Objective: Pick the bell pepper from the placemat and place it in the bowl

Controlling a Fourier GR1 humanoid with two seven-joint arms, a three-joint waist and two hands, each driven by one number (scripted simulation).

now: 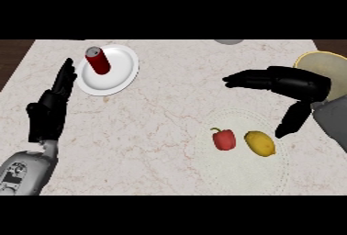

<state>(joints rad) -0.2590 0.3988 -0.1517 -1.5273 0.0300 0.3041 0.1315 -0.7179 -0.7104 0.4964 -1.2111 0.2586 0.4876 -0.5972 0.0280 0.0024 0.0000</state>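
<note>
A red bell pepper (224, 139) lies on a pale round placemat (244, 170) at the lower right of the counter, just left of a yellow lemon (260, 143). My right hand (295, 85) hovers open above and to the right of them, fingers stretched left and thumb pointing down toward the lemon, touching neither. A tan bowl (325, 64) sits at the right edge, partly hidden behind that hand and forearm. My left hand (51, 108) rests open at the left, fingers up.
A white plate (119, 75) at the upper left carries a red can (97, 60). A grey object (229, 41) peeks in at the counter's far edge. Dark floor shows beyond the counter's left and right corners.
</note>
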